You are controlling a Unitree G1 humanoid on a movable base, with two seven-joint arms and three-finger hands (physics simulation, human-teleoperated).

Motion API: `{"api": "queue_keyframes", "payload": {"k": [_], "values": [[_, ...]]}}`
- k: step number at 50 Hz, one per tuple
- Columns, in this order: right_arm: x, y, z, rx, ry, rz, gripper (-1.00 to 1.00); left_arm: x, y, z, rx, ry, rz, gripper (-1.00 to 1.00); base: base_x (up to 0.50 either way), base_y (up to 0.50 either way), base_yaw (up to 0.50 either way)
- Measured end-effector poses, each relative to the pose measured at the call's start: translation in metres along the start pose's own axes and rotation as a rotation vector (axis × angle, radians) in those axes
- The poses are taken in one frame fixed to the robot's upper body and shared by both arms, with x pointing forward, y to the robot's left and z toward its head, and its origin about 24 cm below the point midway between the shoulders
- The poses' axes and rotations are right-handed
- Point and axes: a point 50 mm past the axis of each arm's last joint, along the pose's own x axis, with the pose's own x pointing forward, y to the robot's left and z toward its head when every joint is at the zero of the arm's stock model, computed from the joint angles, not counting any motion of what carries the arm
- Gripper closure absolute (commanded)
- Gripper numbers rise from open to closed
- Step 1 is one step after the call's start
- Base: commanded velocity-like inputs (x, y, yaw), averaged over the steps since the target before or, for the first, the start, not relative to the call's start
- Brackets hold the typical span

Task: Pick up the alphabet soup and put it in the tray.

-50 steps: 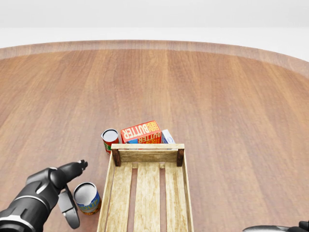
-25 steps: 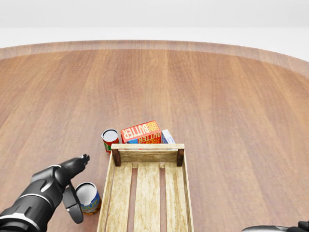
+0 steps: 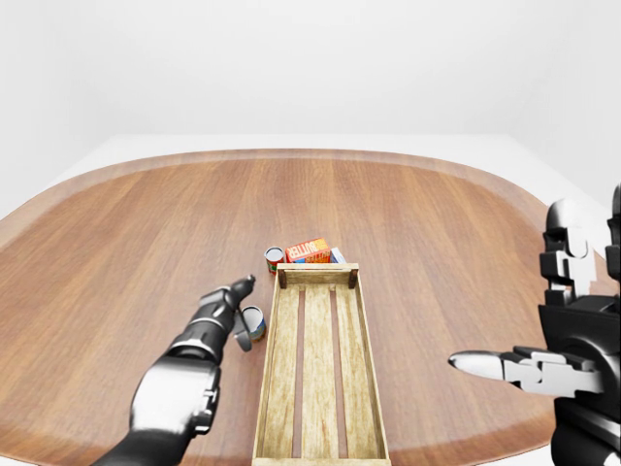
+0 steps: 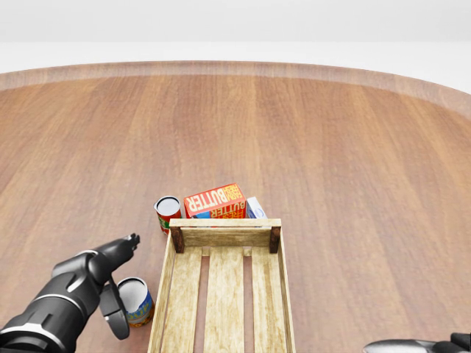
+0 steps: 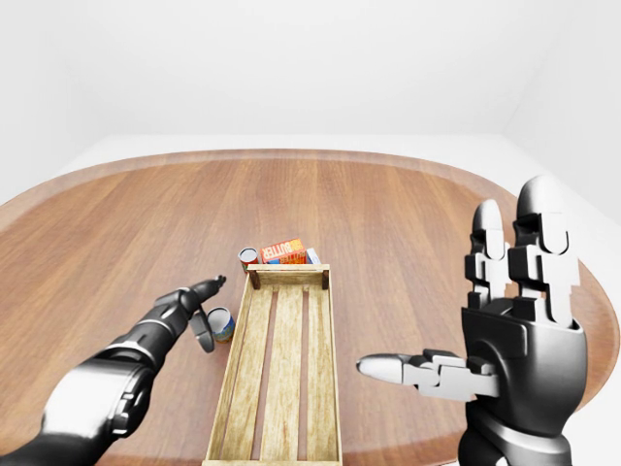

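Note:
The alphabet soup (image 4: 137, 301), a can with a blue and yellow label, stands upright on the wooden table just left of the tray's left wall. The long slatted wooden tray (image 4: 224, 223) holds nothing. My left hand (image 4: 126, 287) is open beside the can. One finger points up past it, and the thumb curves down over the can's left side without closing on it. The can also shows in the left-eye view (image 3: 255, 321). My right hand (image 5: 441, 282) is open and empty, held up at the right of the right-eye view, far from the tray.
A red can (image 4: 168, 213) stands at the tray's top-left corner. A red butter box (image 4: 215, 201) and a small blue-and-white box (image 4: 255, 208) lie against the tray's top end. The round table's edge (image 3: 116, 167) curves across the top of the views.
My left hand has moved a little to the right, closer to the soup can, and its thumb now overlaps the can's left side. The can, the tray and the camera have not moved.

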Motion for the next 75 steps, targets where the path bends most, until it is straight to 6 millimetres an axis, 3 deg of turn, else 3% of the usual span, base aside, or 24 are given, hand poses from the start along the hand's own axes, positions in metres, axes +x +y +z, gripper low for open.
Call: {"api": "queue_keyframes", "payload": {"k": [19,69,70,71,72,75], "values": [[0.001,0.002,0.000,-0.010,-0.008,0.003,-1.00,0.000,-0.001,0.001,0.005,-0.002,0.000,-1.00,0.00,0.00,0.00],[-0.003,0.005,-0.003,0.016,0.049,0.039,-1.00,0.004,-0.033,0.000,-0.021,0.002,-0.101,-1.00,0.00,0.00,0.00],[-0.003,0.005,-0.003,0.017,0.048,0.039,-1.00,0.004,-0.033,0.000,-0.022,0.002,-0.101,-0.35,0.00,0.00,0.00],[-0.003,0.005,-0.003,0.017,0.047,0.038,-1.00,0.004,-0.032,0.000,-0.023,0.001,-0.097,0.79,0.00,0.00,0.00],[-0.003,0.005,-0.003,0.016,0.046,0.038,-1.00,0.004,-0.033,0.000,-0.022,0.001,-0.098,0.93,0.00,0.00,0.00],[-0.003,0.004,-0.003,0.016,0.042,0.035,-1.00,0.004,-0.033,0.000,-0.035,-0.002,-0.092,0.94,0.00,0.00,0.00]]}}
